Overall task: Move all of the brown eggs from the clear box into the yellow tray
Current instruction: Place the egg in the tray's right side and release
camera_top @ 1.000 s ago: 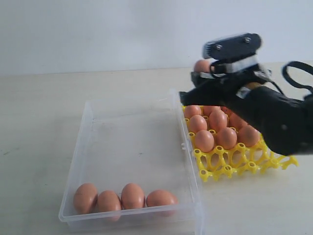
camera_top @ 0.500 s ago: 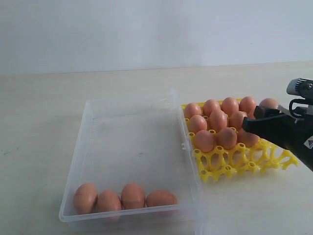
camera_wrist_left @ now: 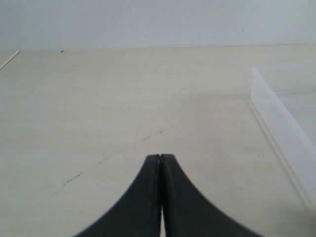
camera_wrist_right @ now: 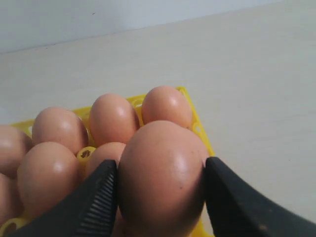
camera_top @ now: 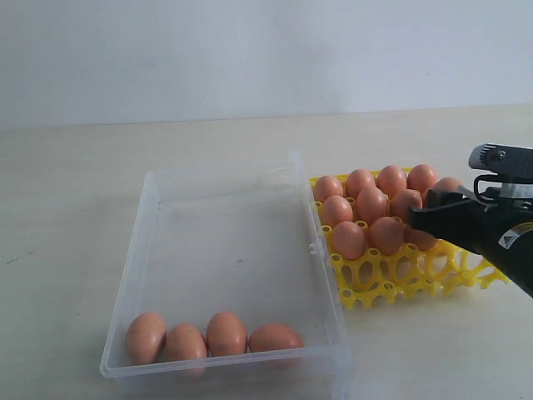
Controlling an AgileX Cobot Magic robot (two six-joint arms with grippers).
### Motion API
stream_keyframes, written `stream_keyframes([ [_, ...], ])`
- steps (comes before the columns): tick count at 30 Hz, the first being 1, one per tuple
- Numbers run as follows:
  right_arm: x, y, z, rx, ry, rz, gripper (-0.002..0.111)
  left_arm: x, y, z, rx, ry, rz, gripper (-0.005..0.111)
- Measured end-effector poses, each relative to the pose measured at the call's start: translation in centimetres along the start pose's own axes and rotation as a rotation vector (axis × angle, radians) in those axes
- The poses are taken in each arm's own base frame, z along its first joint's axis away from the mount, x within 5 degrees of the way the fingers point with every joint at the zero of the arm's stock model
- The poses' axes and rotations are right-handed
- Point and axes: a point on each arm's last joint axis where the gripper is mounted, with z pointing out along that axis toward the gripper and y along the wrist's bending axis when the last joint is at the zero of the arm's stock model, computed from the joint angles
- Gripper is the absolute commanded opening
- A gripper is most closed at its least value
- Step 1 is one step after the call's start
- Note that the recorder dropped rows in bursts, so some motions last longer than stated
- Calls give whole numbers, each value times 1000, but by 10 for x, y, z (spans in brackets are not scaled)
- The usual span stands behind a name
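Pale wood worktop (camera_top: 67, 208) runs back to a plain white wall (camera_top: 250, 50). Furthest left, the left tool (camera_wrist_left: 160, 165) hangs low over bare worktop with its two black fingers pressed together and nothing between them, one wall of the clear box (camera_wrist_left: 276, 118) near it. In the box, four brown eggs (camera_top: 208, 333) lie in a row along the near wall, touching one another. Just beside the box's right wall sits the yellow tray (camera_top: 391, 283), its far rows filled with seated eggs (camera_top: 371, 204) and its nearest cups bare. Over the tray's right end the right tool (camera_wrist_right: 160, 192) pinches a held egg (camera_wrist_right: 160, 158) by its flanks, fingers spread wide around it, the egg's long axis roughly upright.

The coming move, as I judge it, is a straight lowering and release. It turns on what lies directly beneath that egg, which is tray rather than worktop, close beside the seated eggs. The cup itself is hidden by the egg, so whether the egg is centred over a free one cannot be told. The right arm is plainly the nearer to the tray.
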Motion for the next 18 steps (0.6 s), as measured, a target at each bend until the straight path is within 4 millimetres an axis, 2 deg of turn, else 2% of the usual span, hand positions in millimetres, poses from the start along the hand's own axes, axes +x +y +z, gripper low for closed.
stream_keyframes([
  [5, 6, -1, 6, 14, 22, 3, 0, 0, 0, 0, 0, 0, 0, 0],
  [18, 8, -8, 6, 91, 30, 61, 0, 0, 0, 0, 0, 0, 0, 0],
])
